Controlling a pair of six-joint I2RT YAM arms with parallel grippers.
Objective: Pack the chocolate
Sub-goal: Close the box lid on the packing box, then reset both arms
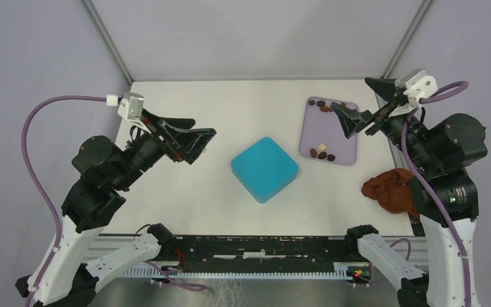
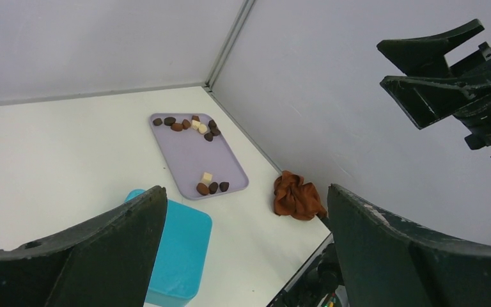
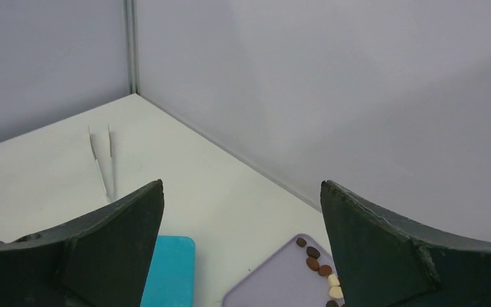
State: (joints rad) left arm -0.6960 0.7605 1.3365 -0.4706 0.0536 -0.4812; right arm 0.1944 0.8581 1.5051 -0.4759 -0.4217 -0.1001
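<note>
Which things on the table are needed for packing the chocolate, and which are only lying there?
Needed: chocolates, box, tray under the chocolates.
Only lying there: cloth; tongs, though they may serve as a tool.

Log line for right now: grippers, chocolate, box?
left gripper open, empty | right gripper open, empty | chocolate on tray | box mid-table
</note>
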